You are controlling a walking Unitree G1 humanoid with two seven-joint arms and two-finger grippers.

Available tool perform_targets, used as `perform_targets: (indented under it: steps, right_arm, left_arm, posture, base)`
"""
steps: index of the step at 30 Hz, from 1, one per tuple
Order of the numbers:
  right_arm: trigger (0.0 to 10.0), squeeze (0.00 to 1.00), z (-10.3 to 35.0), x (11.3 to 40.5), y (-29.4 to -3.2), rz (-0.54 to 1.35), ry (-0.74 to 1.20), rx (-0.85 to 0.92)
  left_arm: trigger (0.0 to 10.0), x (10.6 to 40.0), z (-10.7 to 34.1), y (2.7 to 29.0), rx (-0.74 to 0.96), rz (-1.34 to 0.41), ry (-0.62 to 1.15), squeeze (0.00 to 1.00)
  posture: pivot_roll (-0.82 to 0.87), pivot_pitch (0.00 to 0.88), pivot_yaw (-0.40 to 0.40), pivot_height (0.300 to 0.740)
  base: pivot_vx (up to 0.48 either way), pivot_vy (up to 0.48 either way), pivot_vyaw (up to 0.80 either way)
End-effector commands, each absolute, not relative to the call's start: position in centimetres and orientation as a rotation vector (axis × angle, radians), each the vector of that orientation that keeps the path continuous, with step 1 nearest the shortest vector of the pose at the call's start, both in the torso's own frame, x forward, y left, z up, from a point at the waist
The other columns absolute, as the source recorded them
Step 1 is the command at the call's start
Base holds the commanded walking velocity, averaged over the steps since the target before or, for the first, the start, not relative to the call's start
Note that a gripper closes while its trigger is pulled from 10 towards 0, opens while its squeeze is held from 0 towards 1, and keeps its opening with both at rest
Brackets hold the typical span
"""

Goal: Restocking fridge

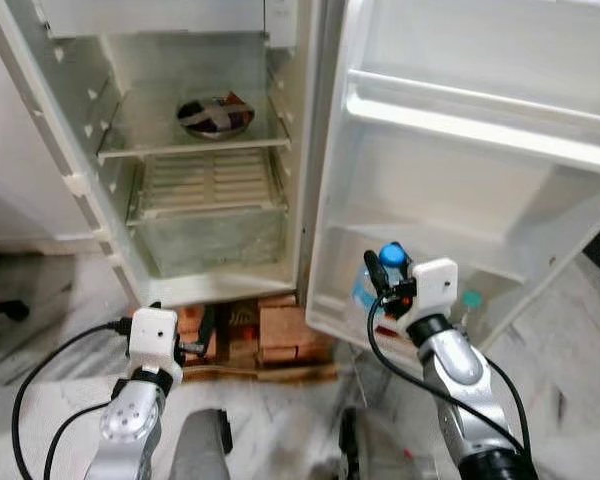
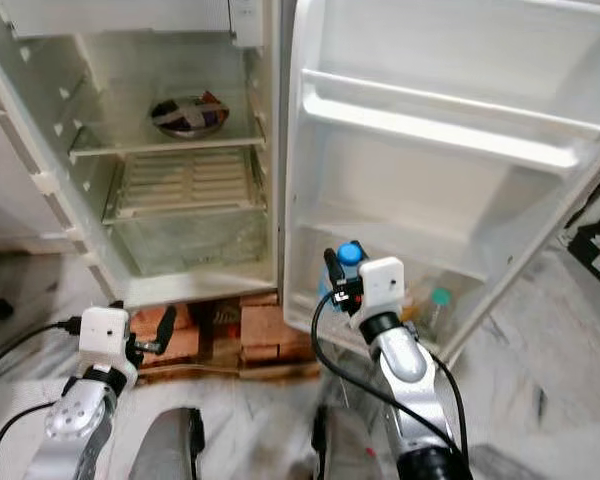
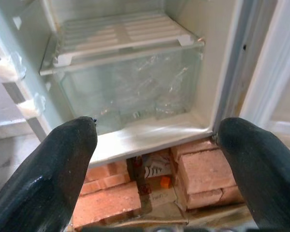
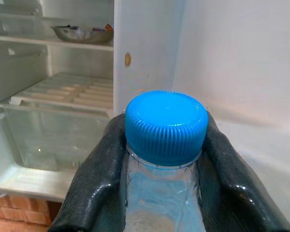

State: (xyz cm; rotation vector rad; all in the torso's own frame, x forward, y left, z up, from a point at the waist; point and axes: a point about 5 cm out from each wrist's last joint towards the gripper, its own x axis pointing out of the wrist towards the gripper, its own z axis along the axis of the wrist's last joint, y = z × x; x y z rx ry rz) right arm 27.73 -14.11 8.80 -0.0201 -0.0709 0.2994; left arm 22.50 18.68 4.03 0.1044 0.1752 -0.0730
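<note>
The right gripper (image 4: 164, 159) pinches a blue-capped bottle (image 4: 165, 126) by its neck, just in front of the open fridge door's lowest shelf (image 1: 500, 265), where a green-capped bottle (image 1: 469, 302) already stands. Left gripper (image 3: 159, 169), fingers spread and empty, hangs low before the crisper drawer (image 3: 130, 87). Judging by the mostly bare shelves, restocking has barely started.

bricks (image 1: 280, 328) under cabinet | marble floor (image 1: 40, 300) | black cables (image 1: 40, 380)
</note>
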Motion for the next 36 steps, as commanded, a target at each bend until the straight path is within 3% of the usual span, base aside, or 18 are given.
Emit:
perform_targets:
  steps: [1, 13, 25, 36]
  right_arm:
    - [10.0, 0.00, 9.4, 28.0, -14.1, 0.298, -0.090, -0.024]
    - [10.0, 0.00, 10.2, 29.2, -11.3, 0.390, -0.131, -0.059]
    - [10.0, 0.00, 13.2, 33.5, -7.5, 0.459, -0.283, -0.268]
    - [10.0, 0.00, 16.1, 35.4, -5.2, 0.466, -0.495, -0.515]
  left_arm:
    - [10.0, 22.3, 4.1, 18.9, 0.113, -0.070, 0.182, 0.00]
    - [10.0, 20.8, 5.6, 20.6, 0.243, -0.029, 0.137, 0.00]
    - [10.0, 16.2, 7.0, 23.5, 0.324, 0.096, 0.179, 0.00]
    - [10.0, 13.6, 8.0, 23.7, 0.340, 0.135, 0.225, 0.00]
  posture:
    - [0.03, 0.048, -0.038, 0.572]
    - [0.05, 0.165, -0.054, 0.572]
    - [0.12, 0.320, -0.079, 0.572]
    - [0.18, 0.365, -0.096, 0.572]
  base:
    - [0.000, 0.000, 0.00]
    - [0.000, 0.000, 0.00]
    - [0.000, 0.000, 0.00]
    - [0.000, 0.000, 0.00]
